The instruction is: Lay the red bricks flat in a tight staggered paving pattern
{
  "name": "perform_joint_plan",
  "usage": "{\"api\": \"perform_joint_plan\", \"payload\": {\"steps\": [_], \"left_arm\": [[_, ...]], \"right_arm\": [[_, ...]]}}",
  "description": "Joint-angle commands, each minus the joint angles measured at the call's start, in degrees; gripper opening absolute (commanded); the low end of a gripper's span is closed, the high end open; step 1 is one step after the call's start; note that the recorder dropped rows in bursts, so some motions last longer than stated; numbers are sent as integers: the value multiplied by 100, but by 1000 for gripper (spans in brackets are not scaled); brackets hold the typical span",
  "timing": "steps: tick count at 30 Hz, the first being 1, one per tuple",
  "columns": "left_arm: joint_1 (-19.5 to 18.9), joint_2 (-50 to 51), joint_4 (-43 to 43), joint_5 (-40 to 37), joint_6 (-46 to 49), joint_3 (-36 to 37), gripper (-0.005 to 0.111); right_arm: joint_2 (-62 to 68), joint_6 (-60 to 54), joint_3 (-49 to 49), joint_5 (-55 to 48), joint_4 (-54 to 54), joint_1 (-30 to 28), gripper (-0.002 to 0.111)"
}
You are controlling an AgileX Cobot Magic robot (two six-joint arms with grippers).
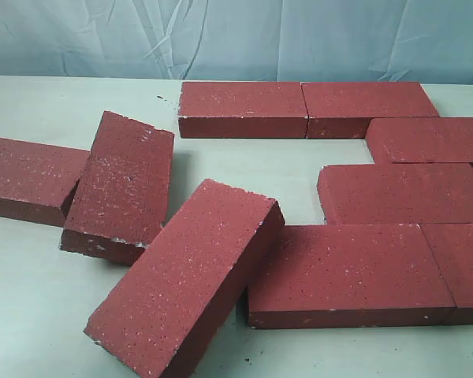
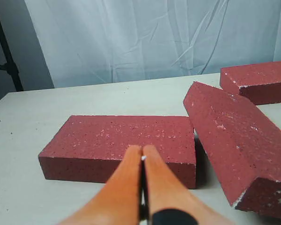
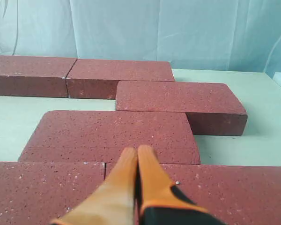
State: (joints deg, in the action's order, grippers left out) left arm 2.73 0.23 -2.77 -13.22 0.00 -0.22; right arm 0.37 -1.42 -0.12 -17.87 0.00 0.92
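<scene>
Several red bricks lie flat in staggered rows on the right: two at the back (image 1: 243, 109) (image 1: 369, 106), one at the right edge (image 1: 433, 140), one in the middle (image 1: 402, 193), two in front (image 1: 347, 272) (image 1: 465, 264). On the left one loose brick (image 1: 27, 177) lies flat, a second (image 1: 122, 185) leans on it, and a third (image 1: 185, 279) leans on the front row. My left gripper (image 2: 143, 152) is shut and empty, just before the flat loose brick (image 2: 122, 140). Shut and empty too, my right gripper (image 3: 137, 152) hovers short of the front row.
The pale table (image 1: 252, 169) shows a bare gap between the back row and the middle brick. A light curtain (image 1: 236, 35) hangs behind the table. Neither arm appears in the exterior view. A dark stand (image 2: 7, 56) rises beyond the table's corner.
</scene>
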Motion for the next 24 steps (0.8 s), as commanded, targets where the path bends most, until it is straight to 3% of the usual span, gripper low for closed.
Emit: {"api": "perform_joint_plan", "payload": {"steps": [1,4,13,19,24], "left_arm": [[-30,-23,-93,-8,0,22,0],[-30,-23,-124,203,0,22,0],[-30,-23,975,1248,0,22,0],[-30,-23,1992,1849,0,22,0],[-30,-23,1981,2289,0,22,0]], "right_arm": [[-37,-2,12,100,0,-29,-1],[-37,-2,12,376,0,-29,-1],[-37,-2,12,2026,195,-29,-1],[-37,363,12,3071,1573,-29,-1],[-37,438,12,3400,1617,-29,-1]]}}
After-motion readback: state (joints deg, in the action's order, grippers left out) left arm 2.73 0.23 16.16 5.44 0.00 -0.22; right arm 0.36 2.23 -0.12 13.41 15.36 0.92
